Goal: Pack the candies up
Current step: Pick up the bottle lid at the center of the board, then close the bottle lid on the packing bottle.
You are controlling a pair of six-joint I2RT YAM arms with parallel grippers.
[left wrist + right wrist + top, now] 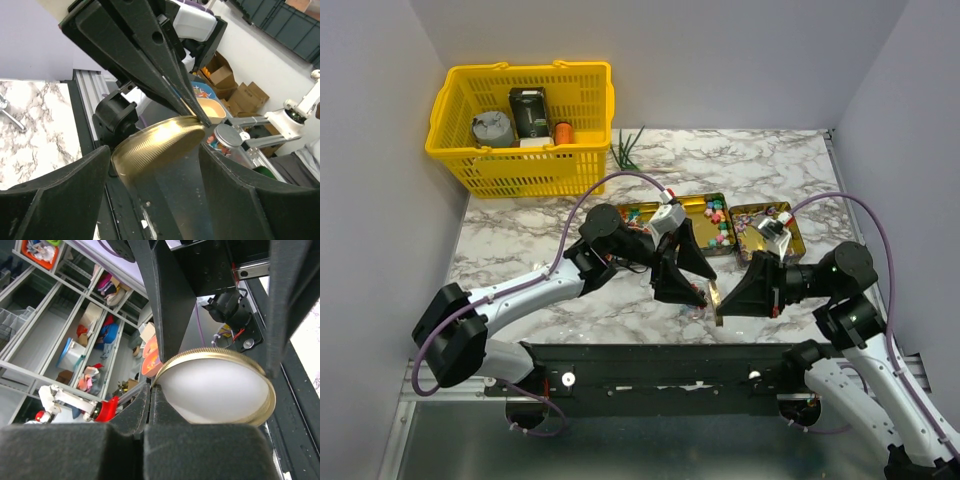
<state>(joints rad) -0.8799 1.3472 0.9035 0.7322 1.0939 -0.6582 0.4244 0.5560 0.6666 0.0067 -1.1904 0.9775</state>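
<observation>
The candies (722, 222) lie in two square gold tins (798, 238) side by side on the marble desk (510, 245), at twelve to one o'clock from where the arms meet. There the right pincer (151, 392) is pinched tight on the rim of a round gold lid (155, 142). The left pincer (154, 157) stands wide with the lid between its fingers; whether they touch it I cannot tell.

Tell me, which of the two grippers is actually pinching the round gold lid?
The right gripper, shut on the round gold lid's rim; the left gripper stands open around it.
</observation>
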